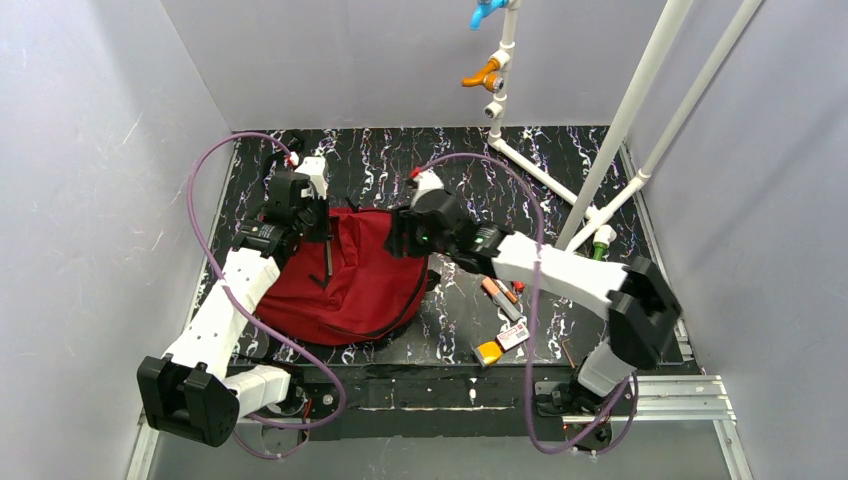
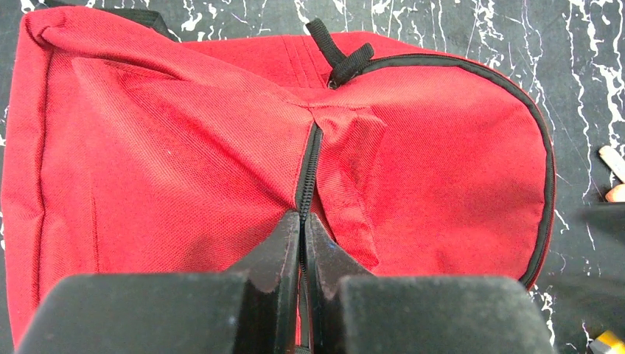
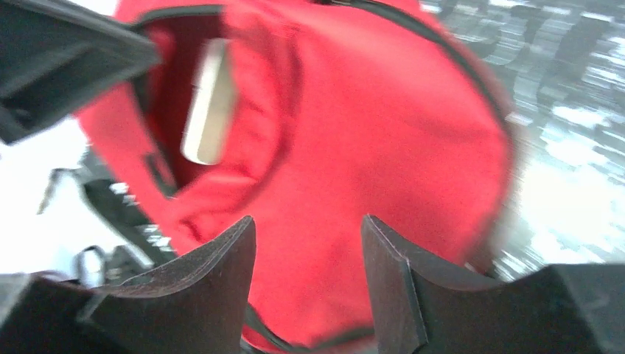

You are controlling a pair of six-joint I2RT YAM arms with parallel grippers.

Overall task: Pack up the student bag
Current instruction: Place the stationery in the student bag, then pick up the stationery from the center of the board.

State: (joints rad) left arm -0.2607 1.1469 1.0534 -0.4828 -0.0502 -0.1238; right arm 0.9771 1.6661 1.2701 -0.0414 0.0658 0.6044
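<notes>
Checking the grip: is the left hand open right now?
No, the left hand is shut, pinching the student bag at its zip.

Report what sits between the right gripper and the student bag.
Nothing: the right wrist view, though blurred, shows the open right gripper directly facing the student bag and its red fabric.

Robotics lab test cell: grey panel walls box in a black marbled tabletop, where a white left arm and right arm are bolted at the near edge. A white pipe frame and an aluminium rail stand alongside.
</notes>
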